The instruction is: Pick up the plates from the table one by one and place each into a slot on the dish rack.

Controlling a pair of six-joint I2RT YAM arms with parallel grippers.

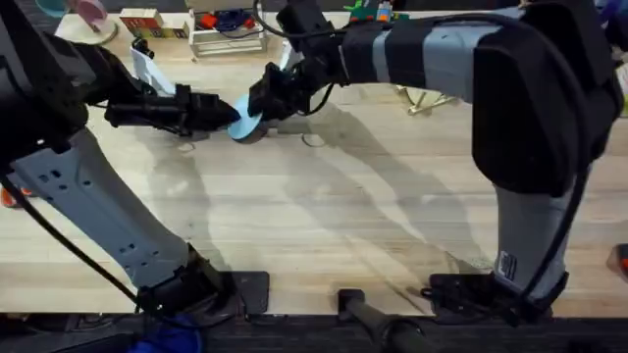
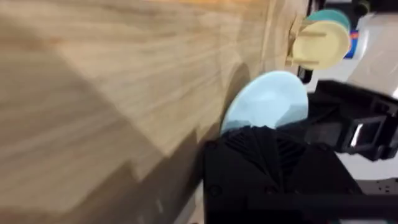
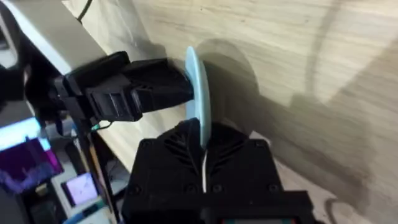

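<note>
Overhead, both claws meet at the desk's (image 1: 324, 226) far middle, left claw (image 1: 224, 112) and right claw (image 1: 263, 104) each pinching the blue plate (image 1: 246, 123) on edge, likely a handover before slotting into the rack (image 2: 297, 45).

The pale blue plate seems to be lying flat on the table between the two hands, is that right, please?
Not quite: the pale blue plate is not lying flat; it is held on edge above the table between the left hand and right hand, as the right wrist view shows.
</note>
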